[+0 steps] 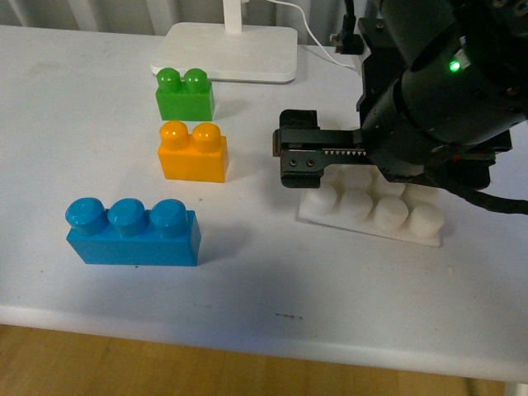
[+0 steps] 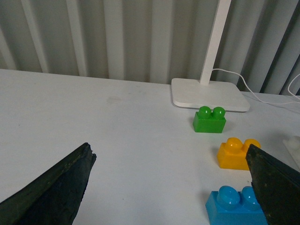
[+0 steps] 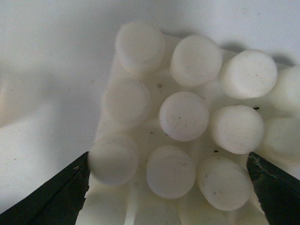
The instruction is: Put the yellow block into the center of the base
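My left gripper point(image 2: 168, 157) hangs spread wide and empty. The yellow block point(image 1: 194, 153) stands loose, with the green brick point(image 1: 186, 93) at its twelve o'clock and the blue brick point(image 1: 132, 235) at its seven. My right gripper point(image 1: 294, 153), fingers wide apart and holding nothing, hovers over the base point(image 1: 388, 216), with the block at its nine o'clock. I judge the pick not yet begun: next I must travel to nine o'clock, descend and close on the block

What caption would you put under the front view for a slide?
Open right gripper poised over the studded white base; the yellow block sits untouched between the green brick and blue brick.
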### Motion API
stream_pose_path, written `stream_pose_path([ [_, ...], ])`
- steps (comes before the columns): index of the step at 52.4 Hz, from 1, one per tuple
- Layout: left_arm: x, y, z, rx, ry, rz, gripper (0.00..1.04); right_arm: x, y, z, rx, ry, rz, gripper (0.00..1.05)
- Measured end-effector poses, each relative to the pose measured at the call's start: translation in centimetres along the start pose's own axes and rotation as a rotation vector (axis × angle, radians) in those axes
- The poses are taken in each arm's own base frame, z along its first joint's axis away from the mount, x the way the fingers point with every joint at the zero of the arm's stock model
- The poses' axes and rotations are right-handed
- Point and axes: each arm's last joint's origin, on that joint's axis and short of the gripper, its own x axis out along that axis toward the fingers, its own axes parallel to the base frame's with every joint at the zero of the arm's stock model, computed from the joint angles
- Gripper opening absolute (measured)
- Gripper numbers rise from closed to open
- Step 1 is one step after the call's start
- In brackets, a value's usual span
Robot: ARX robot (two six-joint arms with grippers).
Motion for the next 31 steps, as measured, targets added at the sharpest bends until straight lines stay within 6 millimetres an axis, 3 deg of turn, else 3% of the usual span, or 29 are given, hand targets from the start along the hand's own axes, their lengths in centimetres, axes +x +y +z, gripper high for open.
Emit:
stream_pose_path([
  [7,0.0,0.0,0.0,0.000,0.000,0.000,0.98,-2.9,-0.7,1.4,0.012,-0.070,0.036,0.95],
  [16,0.0,0.0,0.0,0.000,0.000,0.000,0.98,-4.9,-1.6,2.2,0.018,-0.123,0.042,0.95],
  [19,0.0,0.0,0.0,0.000,0.000,0.000,0.98,-5.7,-2.5,2.5,0.028,-0.158,0.037,0.95],
  [24,0.0,0.0,0.0,0.000,0.000,0.000,0.98,-8.7,-5.3,3.5,0.079,-0.268,0.046,0.95],
  [31,0.0,0.0,0.0,0.000,0.000,0.000,0.98,-11.9,-8.1,3.4,0.123,-0.374,0.084,0.95],
])
